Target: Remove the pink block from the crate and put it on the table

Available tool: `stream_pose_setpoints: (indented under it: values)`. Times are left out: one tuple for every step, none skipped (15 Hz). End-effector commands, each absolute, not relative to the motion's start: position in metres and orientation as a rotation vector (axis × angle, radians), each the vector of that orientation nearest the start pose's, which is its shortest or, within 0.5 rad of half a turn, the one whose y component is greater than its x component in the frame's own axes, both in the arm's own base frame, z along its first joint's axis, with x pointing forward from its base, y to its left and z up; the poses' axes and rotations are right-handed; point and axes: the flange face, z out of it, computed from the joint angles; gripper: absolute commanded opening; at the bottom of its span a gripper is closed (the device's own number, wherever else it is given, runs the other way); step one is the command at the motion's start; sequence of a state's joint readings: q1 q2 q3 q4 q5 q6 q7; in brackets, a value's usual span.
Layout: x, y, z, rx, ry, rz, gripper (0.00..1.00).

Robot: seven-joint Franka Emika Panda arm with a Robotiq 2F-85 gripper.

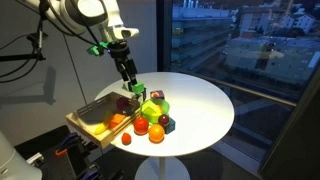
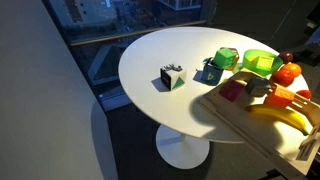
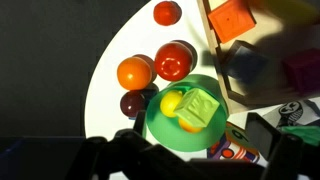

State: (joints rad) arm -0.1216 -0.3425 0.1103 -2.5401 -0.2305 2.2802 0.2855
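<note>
Jaws pointing down, held above a green bowl (image 3: 158, 122) just beside the crate (image 1: 88, 133). Released or clenched: released, the fingers spread apart in the wrist view.

Inside the crate, at the corner nearest that bowl: the dark grey-blue block (image 2: 232, 90), close to a banana (image 2: 282, 118). Outside the crate, along its bowl side: red, orange and dark purple toy fruits (image 3: 172, 60). Farther from the crate, alone on bare white: a small cube (image 2: 172, 76).

Round white surface (image 1: 205, 105) on a single pedestal (image 2: 180, 150), with the crate at its edge. Beyond the crate, a large window (image 1: 245, 40) onto buildings at night. Below, dark floor (image 2: 130, 150).
</note>
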Motion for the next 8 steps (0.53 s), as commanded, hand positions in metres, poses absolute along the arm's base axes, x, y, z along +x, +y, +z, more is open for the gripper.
stream_pose_setpoints:
  values:
    - [0.4283, -0.0106, 0.4015, -3.331, 0.264, -0.178, 1.00]
    - [0.4284, -0.0106, 0.4017, -3.331, 0.264, -0.179, 1.00]
    - [0.4284, -0.0106, 0.4017, -3.331, 0.264, -0.179, 1.00]
    - [0.4284, -0.0106, 0.4018, -3.331, 0.264, -0.179, 1.00]
    - [0.4284, -0.0106, 0.4018, -3.331, 0.264, -0.180, 1.00]
    - [0.4284, -0.0106, 0.4018, -3.331, 0.264, -0.180, 1.00]
    - [0.4300, -0.0080, 0.4006, -3.323, 0.250, -0.169, 1.00]
    - [0.4312, -0.0053, 0.3996, -3.317, 0.244, -0.172, 1.00]
